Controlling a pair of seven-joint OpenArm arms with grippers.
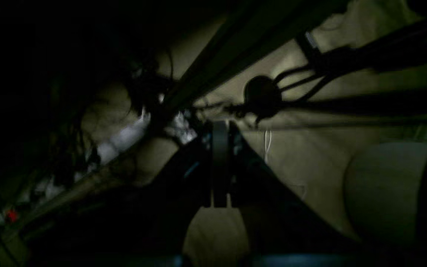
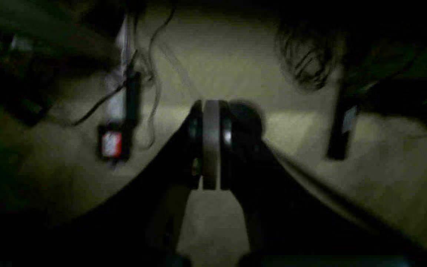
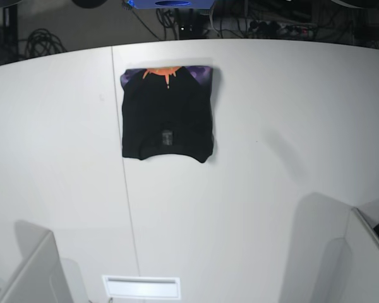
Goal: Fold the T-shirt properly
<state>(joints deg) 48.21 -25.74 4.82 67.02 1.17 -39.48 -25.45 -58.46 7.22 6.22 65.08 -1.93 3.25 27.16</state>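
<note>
Black claws (image 1: pixel 219 168) pressed shut, raised.

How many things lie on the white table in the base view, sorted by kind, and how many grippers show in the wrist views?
T-shirt, black, folded: 1
Grippers, both shut: 2, left gripper and right gripper
Total: 3

Base view overhead facing down on white table (image 3: pixel 271 126), both wrist views dark, close behind claws, facing outward

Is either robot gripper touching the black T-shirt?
Apart. The base view shows the T-shirt lying folded alone on the table, with no gripper near it.
</note>
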